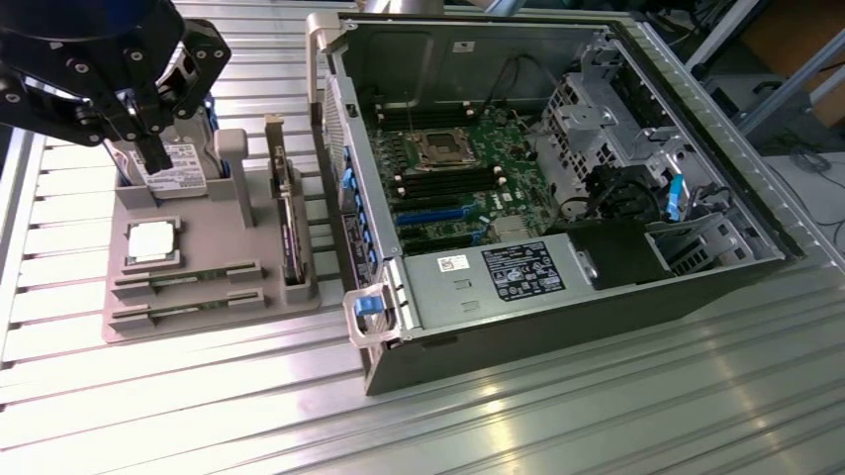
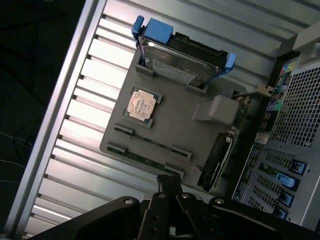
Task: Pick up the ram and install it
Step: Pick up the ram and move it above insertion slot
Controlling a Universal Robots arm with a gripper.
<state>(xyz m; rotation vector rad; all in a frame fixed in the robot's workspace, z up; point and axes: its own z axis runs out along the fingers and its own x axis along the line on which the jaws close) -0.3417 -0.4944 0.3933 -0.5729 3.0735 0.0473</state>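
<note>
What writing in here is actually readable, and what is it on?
No text can be read.
Print on the power supply label: too small.
Print on the hard drive label: blurred.
The white sticker inside the computer case: too small.

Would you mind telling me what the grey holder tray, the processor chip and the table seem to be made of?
The holder tray looks like matte grey plastic: dull, uniform, no glare. The processor chip has a silvery lid, seemingly metal, that catches light. The table looks like ribbed aluminium, with streaked reflections along its grooves.
</note>
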